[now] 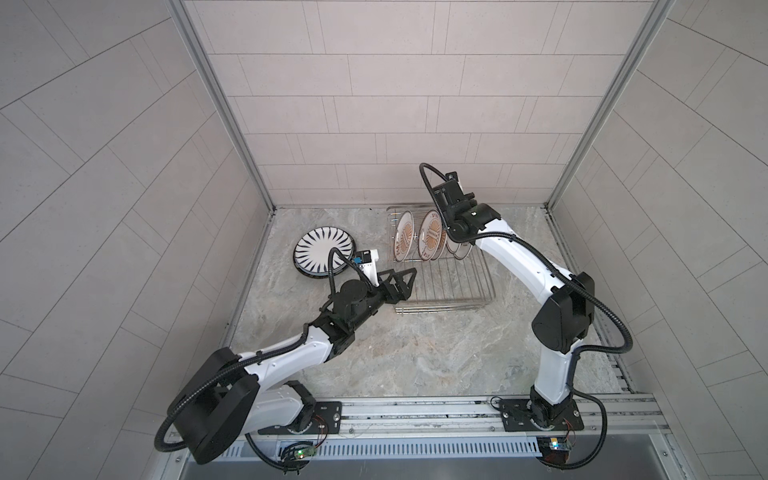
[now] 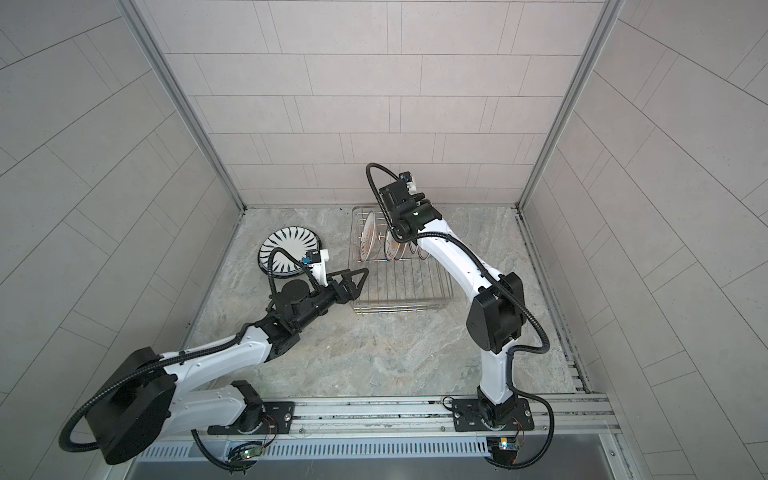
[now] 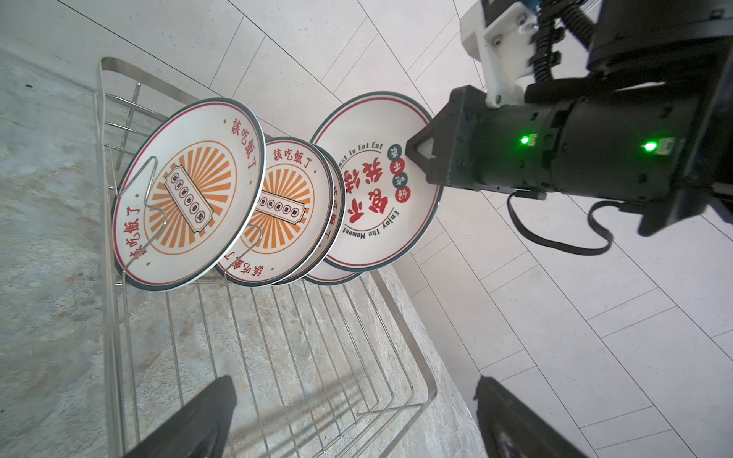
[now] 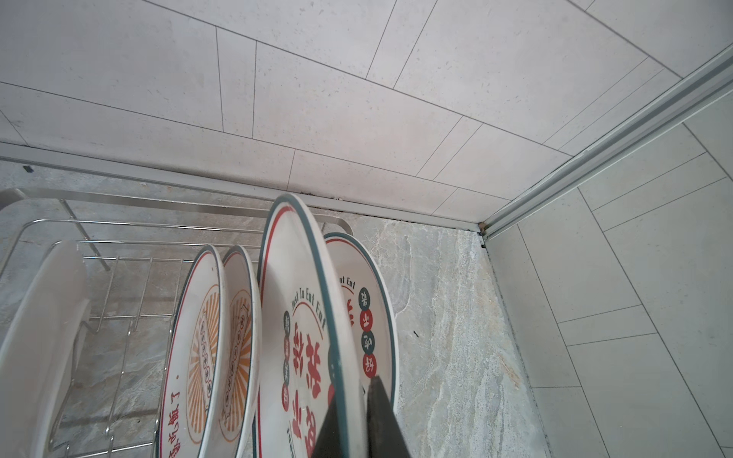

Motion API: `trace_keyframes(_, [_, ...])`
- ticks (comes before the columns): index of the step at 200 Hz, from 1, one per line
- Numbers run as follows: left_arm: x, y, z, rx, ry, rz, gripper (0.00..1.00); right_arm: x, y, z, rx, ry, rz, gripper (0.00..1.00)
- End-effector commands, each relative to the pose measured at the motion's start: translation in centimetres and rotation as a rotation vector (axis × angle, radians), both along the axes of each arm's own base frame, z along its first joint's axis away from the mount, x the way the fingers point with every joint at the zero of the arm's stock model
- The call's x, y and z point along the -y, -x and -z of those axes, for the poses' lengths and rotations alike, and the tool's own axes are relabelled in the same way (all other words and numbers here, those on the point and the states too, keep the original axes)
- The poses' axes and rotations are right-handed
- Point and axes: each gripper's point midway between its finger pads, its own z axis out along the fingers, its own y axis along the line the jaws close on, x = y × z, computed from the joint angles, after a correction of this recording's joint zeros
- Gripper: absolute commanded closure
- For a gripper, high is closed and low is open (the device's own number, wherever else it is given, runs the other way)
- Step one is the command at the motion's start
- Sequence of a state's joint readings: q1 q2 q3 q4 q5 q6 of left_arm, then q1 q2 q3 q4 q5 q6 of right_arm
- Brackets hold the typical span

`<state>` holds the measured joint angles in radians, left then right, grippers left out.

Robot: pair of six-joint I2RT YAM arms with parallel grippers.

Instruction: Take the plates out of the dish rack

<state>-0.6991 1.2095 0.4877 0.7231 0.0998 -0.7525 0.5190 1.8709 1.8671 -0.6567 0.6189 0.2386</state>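
Already out of the rack, the black-striped plate lies flat on the marbled counter at your far left. It seems to rest on another plate, which suggests this is where the unloaded ones are stacked. Just to its right, your left gripper hovers at the near left side of the dish rack. Its jaws are spread wide and hold nothing, probably ready to receive a plate handed across.

At the far end of the wire rack, the remaining plates stand on edge between the prongs. One orange sunburst plate stands alone, then a second sunburst plate with a third tucked close behind it.

To their right, the red-lettered plate stands higher than its neighbours in the right wrist view. Your right gripper is clamped on its upper rim, one finger on each face. Another lettered plate stands just behind it.

The lift-out looks under way. Pull straight up so the rim clears the prongs and the plates alongside.
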Motion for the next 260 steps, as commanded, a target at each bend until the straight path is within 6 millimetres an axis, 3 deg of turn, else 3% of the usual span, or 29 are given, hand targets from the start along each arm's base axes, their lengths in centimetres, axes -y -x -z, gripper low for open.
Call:
trace_keyframes(1, [-0.5,0.4,-1.4,0.020,-0.002,-0.009,0.00,0.7,1.8,-4.5,0.106,-0.023,0.009,0.95])
trace_keyframes(48, [-2.1,1.5,-3.7,0.079,-0.080,-0.029,0.00,1.4,5.7,-7.7,0.201,-0.104,-0.024,0.95])
trace_keyframes(98, [-2.7,2.6,-4.2,0.100,-0.099,-0.013,0.00,1.9,9.8,-8.9,0.254,-0.221,-0.106,0.95])
trace_keyframes(135, [-2.1,3.3,-3.4,0.128,-0.158,0.050,0.00,-0.6,12.4,-6.7,0.264,-0.499,-0.305,0.95])
trace_keyframes(188, [-2.3,4.6,-3.1,0.113,-0.153,0.090,0.00,-2.5,17.0,-7.1,0.328,-0.804,-0.488,0.95])
trace_keyframes(205, [-2.1,4.9,-2.9,0.102,-0.116,0.106,0.00,-2.9,18.0,-6.0,0.327,-0.899,-0.514,0.95])
trace_keyframes(260, [-1.6,4.9,-2.6,0.088,-0.031,0.119,0.00,-4.5,19.3,-4.1,0.339,-1.123,-0.596,0.94])
